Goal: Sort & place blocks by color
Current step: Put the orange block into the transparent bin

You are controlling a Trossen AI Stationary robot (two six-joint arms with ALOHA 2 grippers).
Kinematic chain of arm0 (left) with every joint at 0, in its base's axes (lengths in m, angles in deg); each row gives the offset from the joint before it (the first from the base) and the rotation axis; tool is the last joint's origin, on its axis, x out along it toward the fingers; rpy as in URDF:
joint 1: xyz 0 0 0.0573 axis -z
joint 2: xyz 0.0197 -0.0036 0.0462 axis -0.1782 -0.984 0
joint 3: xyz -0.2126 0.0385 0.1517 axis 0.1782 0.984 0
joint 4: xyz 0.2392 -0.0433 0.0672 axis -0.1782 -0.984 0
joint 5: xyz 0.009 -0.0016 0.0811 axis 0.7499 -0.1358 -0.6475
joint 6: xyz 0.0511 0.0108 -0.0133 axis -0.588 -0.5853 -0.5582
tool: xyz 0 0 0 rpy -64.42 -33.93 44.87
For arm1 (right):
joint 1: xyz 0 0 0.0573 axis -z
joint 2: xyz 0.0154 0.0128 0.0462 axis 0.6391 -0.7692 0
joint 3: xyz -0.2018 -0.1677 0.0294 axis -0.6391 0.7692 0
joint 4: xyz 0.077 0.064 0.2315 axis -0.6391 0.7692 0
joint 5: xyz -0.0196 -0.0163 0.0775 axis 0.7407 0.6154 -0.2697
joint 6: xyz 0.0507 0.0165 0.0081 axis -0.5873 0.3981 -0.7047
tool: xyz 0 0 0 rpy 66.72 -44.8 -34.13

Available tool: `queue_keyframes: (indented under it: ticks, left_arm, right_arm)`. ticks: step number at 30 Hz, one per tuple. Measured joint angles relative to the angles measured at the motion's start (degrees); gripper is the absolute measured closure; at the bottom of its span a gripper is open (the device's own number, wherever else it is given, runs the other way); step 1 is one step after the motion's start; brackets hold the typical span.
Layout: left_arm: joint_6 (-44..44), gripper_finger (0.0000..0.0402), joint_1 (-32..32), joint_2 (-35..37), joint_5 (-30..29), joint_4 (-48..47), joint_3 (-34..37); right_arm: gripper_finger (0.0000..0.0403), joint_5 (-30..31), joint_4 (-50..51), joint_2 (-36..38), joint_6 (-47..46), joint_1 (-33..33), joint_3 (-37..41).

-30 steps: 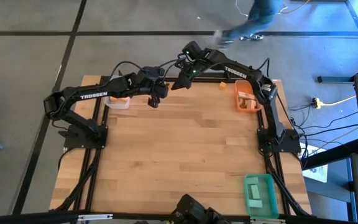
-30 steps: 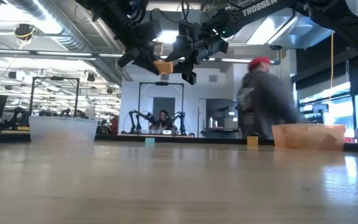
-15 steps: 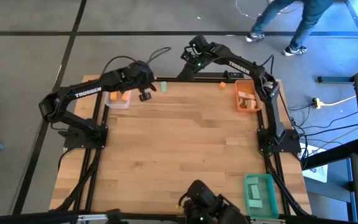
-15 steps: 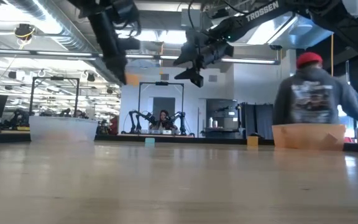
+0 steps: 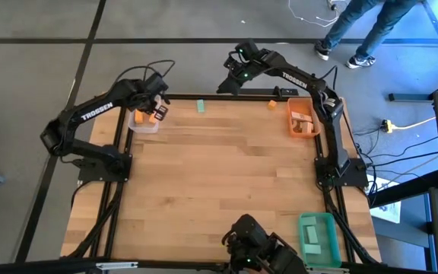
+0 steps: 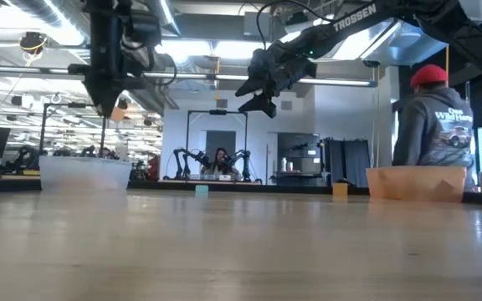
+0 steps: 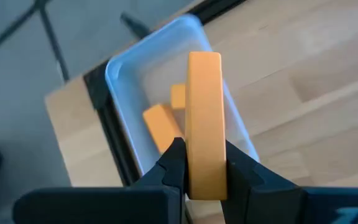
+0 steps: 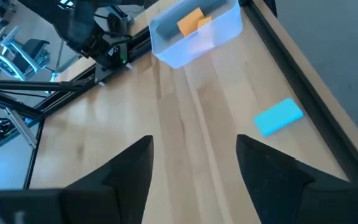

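Note:
My left gripper is shut on an orange bar above the clear bin at the table's far left. Two orange blocks lie in that bin. My right gripper hangs open and empty over the far edge, well above the table. A teal block and an orange cube lie flat on the table near the far edge. In the right wrist view the teal block lies ahead of the open fingers. My left gripper pinches the orange bar between its two fingers, which sit on the bar's two wide faces near its near end. The fingers slant down from above. The bar sticks out ahead of the fingertips, lifted clear over the clear bin.
An orange bin holding pale wooden blocks stands at the far right, and a green bin at the near right. The wooden table's middle is bare. A person walks beyond the far edge.
My left gripper has carried the orange bar from beside my right gripper toward the table's left edge, over the clear bin, rolling its wrist on the way. My right gripper has drawn back toward the far edge. The person has walked to the right.

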Motion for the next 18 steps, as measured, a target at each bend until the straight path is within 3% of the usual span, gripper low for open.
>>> queue_keyframes:
  ticks: [10,18]
  left_arm:
    - [8.77,0.0354,-3.69,-5.23,0.38,1.19,5.32]
    - [9.88,0.0354,-7.29,-6.2,3.31,10.71,13.6]
  right_arm:
    - [0.0175,-0.03,-1.57,-0.07,0.14,0.0,0.0]
    - [0.0175,-0.1,-1.72,-0.07,0.15,0.0,0.0]
